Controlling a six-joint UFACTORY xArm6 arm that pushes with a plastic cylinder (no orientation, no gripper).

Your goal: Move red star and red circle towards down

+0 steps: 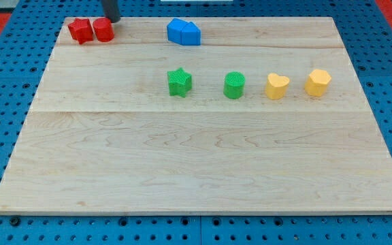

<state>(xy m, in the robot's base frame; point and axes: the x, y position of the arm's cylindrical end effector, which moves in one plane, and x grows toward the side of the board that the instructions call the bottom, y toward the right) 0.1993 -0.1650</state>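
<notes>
The red star (80, 30) and the red circle (103, 30) sit side by side, touching, at the top left corner of the wooden board (196, 163). The star is on the left, the circle on the right. My tip (112, 19) is the lower end of the dark rod coming in from the view's top edge. It stands just above and slightly right of the red circle, very close to it or touching its top right edge.
Two blue blocks (184, 32) sit pressed together at the top middle. A green star (180, 82), a green circle (235, 86), a yellow heart (277, 86) and a yellow hexagon (318, 82) form a row across the middle right.
</notes>
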